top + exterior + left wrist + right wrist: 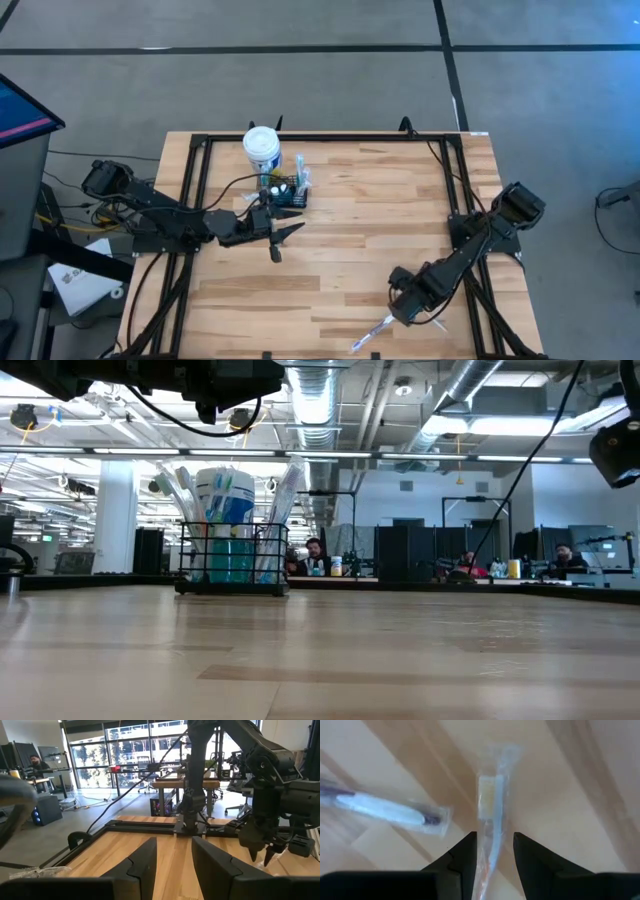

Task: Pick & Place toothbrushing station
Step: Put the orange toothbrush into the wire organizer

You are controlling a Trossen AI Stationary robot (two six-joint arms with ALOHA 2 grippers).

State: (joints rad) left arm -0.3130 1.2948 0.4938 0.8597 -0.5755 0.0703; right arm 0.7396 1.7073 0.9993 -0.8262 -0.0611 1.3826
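The toothbrushing station (288, 192), a small black caddy holding brushes and tubes, stands on the wooden table at the far left; it also shows in the low view (232, 565). My left gripper (285, 238) hangs open just near of it, level, with nothing between its fingers (142, 865). Near the table's front right, my right gripper (494, 852) points down, open. Its fingers stand on either side of a plastic-wrapped toothbrush (492, 805) that lies flat on the table. I cannot see them touching it.
A white blue-labelled tub (262, 148) stands just behind the station. A second wrapped toothbrush (385, 809) lies beside the right gripper. Black frame rails (320, 138) run along the table's edges. Bare wood (370, 220) spreads between the two arms.
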